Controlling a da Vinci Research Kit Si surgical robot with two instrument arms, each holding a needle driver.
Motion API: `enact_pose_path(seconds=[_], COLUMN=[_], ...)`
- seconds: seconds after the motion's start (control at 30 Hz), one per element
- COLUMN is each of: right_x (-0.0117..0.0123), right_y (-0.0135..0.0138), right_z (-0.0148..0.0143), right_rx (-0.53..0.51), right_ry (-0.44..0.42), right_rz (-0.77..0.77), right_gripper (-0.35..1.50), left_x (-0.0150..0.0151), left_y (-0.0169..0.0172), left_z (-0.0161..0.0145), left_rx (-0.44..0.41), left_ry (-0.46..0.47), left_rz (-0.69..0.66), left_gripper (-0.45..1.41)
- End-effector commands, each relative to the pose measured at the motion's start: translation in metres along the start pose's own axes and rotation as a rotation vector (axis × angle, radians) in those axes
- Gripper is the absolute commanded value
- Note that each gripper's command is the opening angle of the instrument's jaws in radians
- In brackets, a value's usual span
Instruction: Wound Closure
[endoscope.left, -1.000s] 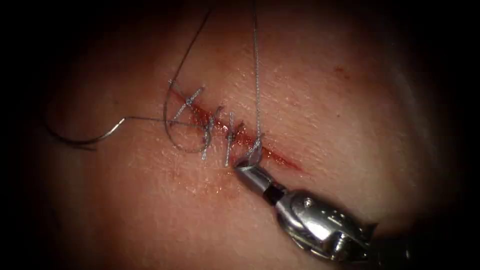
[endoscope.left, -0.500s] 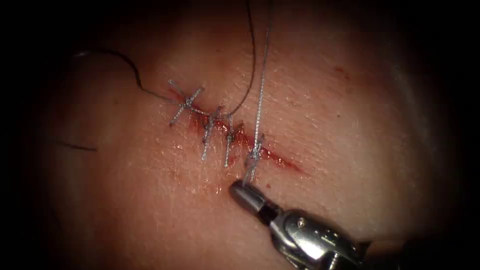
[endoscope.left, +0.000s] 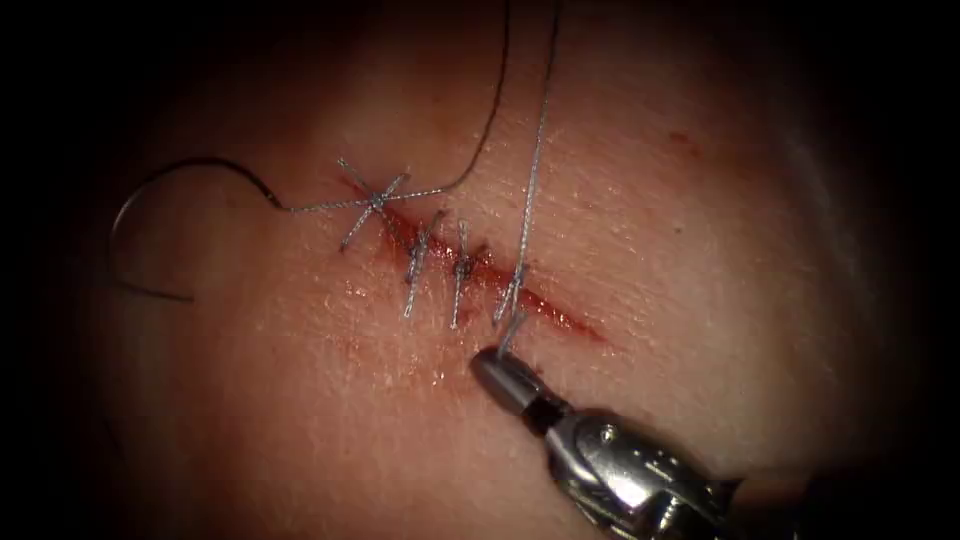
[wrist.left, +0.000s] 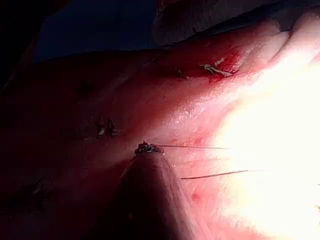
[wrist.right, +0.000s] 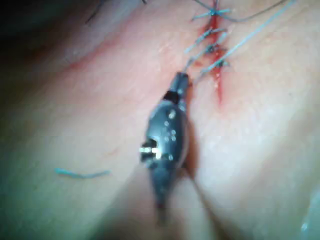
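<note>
The right claw (endoscope.left: 497, 362) comes in from the lower right of the endoscope view and stops just below the cut (endoscope.left: 480, 268), on its left side. It is clenched on the short tail of the thread (endoscope.left: 532, 180) where that tail leaves the last stitch (endoscope.left: 510, 298). From that stitch the thread runs steeply up and out past the top edge of the frame. A second, darker strand sags from the top edge to the first, crossed stitch (endoscope.left: 372, 202), then runs a short way left to the curved needle, which lies in a wide arc (endoscope.left: 150, 190) over bare tissue (endoscope.left: 700, 250).

Four stitches sit along the cut, and a short stretch of it lies unstitched toward the lower right, wet with red fluid (endoscope.left: 555, 315). There is open tissue to the right of the cut and below the claw; the frame's borders fall into darkness.

The right wrist view looks down the right claw's shaft: the tip (wrist.right: 181, 80) touches the thread beside the cut (wrist.right: 216, 75), and a loose cut end of thread (wrist.right: 82, 173) lies well apart on the tissue, which the endoscope view does not take in.

The left wrist view shows the left claw (wrist.left: 146, 148) from behind, with two fine strands (wrist.left: 210, 175) running from it across brightly lit tissue; I cannot tell whether it is clenched.
</note>
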Motion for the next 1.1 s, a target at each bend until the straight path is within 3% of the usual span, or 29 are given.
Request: enact_pose_path(seconds=[0.03,0.3,0.67,0.7,0.73,0.77,0.83,0.97,1.07,1.1], right_x=[-0.0014,-0.0019,-0.0011,-0.0002,0.0003,0.0012,0.0022,0.0051,0.0067,0.0078], right_y=[-0.0009,-0.0030,-0.0030,-0.0027,-0.0027,-0.0026,-0.0027,-0.0030,-0.0035,-0.0036], right_z=[0.0002,0.0008,0.0009,0.0006,0.0002,-0.0004,-0.0015,-0.0051,-0.0071,-0.0082], right_rx=[0.022,0.102,0.113,0.095,0.092,0.098,0.102,0.085,0.104,0.114], right_ry=[-0.010,-0.040,-0.044,-0.038,-0.052,-0.079,-0.099,-0.125,-0.138,-0.142], right_rz=[0.009,0.016,-0.032,-0.126,-0.169,-0.271,-0.389,-0.587,-0.576,-0.551], right_gripper=[-0.35,-0.35,-0.35,-0.20,0.15,0.66,1.03,1.41,1.43,1.30], left_x=[0.0004,0.0004,0.0001,0.0001,0.0002,0.0003,0.0005,0.0013,0.0020,0.0026], left_y=[0.0000,0.0002,0.0014,0.0018,0.0020,0.0024,0.0027,0.0032,0.0035,0.0039], left_z=[0.0010,0.0012,0.0001,-0.0009,-0.0015,-0.0029,-0.0046,-0.0091,-0.0119,-0.0139], left_rx=[0.003,0.000,-0.027,-0.038,-0.044,-0.062,-0.081,-0.126,-0.146,-0.159], left_ry=[0.003,0.010,0.019,0.027,0.032,0.048,0.061,0.090,0.096,0.102], left_rz=[0.002,0.028,0.038,0.039,0.039,0.038,0.037,0.028,0.020,0.013], left_gripper=[-0.45,-0.45,-0.45,-0.45,-0.45,-0.45,-0.45,-0.45,-0.45,-0.45])
